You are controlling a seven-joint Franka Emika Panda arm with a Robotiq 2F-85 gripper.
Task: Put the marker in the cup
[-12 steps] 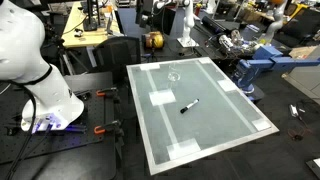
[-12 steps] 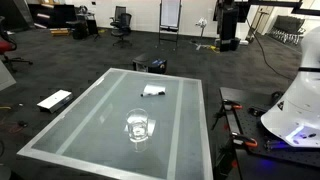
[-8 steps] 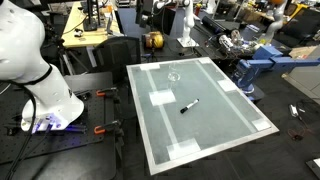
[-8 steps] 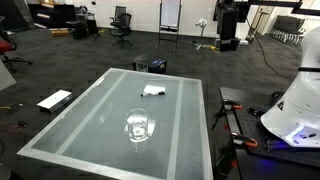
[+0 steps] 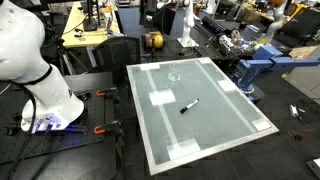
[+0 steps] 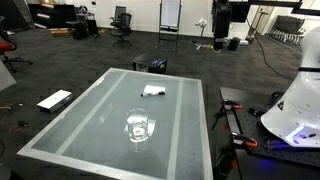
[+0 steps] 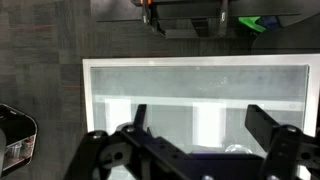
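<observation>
The marker [image 5: 189,105], a short black stick with a lighter tip, lies flat near the middle of the grey table [image 5: 230,125]. It also shows in an exterior view [image 6: 153,91]. The clear cup [image 5: 174,74] stands upright toward one end of the table, well apart from the marker, and shows nearer in an exterior view [image 6: 139,126]. My gripper [image 7: 198,112] shows in both exterior views and in the wrist view. It is high above the table with its two black fingers wide apart and nothing between them. The cup's rim [image 7: 237,150] peeks out by the gripper body. The marker is hidden there.
Pale tape patches mark the table top [image 5: 161,97]. The white robot base [image 5: 45,90] stands beside the table. A white flat item [image 6: 55,99] lies on the floor. Workbenches and a blue machine [image 5: 255,68] crowd the far side.
</observation>
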